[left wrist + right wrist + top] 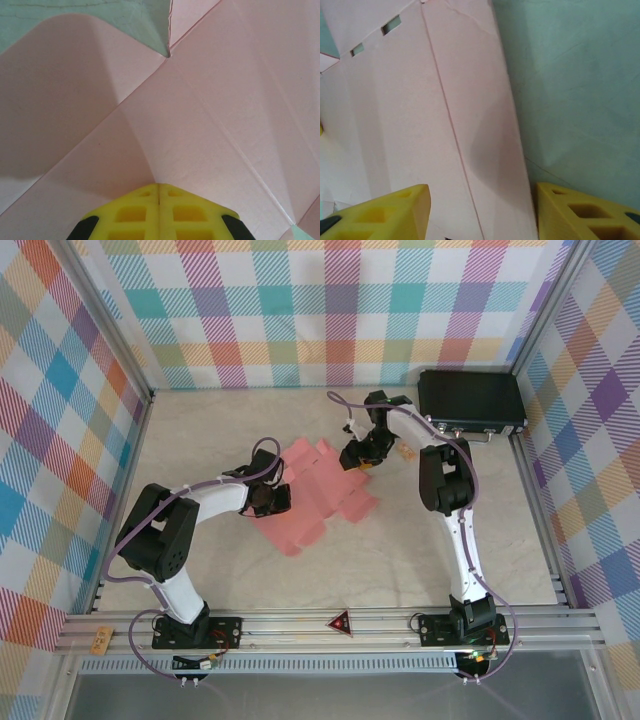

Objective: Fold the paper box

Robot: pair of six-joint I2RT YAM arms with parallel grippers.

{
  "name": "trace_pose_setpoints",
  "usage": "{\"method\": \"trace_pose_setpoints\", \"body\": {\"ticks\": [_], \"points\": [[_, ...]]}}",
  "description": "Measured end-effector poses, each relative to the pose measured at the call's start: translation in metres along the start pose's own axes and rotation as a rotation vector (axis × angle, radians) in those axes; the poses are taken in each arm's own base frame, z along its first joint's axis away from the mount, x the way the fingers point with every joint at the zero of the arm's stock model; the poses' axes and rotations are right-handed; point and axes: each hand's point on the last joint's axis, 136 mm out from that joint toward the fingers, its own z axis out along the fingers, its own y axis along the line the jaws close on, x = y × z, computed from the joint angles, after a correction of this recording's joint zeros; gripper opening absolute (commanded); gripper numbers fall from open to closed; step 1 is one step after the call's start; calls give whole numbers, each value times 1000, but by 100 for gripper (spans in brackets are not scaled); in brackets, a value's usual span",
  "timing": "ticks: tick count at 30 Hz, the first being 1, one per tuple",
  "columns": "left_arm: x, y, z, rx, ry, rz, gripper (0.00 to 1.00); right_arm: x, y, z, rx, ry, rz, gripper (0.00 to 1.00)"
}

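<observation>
The paper box (318,492) is a flat salmon-pink die-cut sheet with flaps, lying mid-table between the arms. My left gripper (270,498) rests on its left part. In the left wrist view its yellow fingertips (159,186) are shut together, tips against the creased pink sheet (210,110), with nothing visibly between them. My right gripper (358,455) is at the sheet's far right corner. In the right wrist view it (482,212) stands open, and the pink sheet's edge strip (485,150) runs between the two yellow fingers (395,210); whether they touch it is unclear.
A black hard case (470,405) lies at the back right against the wall. Metal frame rails (300,625) border the table at the front, and plaid walls (60,440) close the left, back and right. Bare tabletop (380,560) lies in front of the sheet.
</observation>
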Motion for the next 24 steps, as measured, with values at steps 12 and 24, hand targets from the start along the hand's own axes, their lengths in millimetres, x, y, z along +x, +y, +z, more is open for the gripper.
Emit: {"method": "trace_pose_setpoints", "body": {"ticks": [12, 24], "points": [[0, 0, 0, 0, 0, -4, 0, -2, 8, -7, -20, -15, -20, 54], [0, 0, 0, 0, 0, -6, 0, -15, 26, -25, 5, -74, -105, 43]]}}
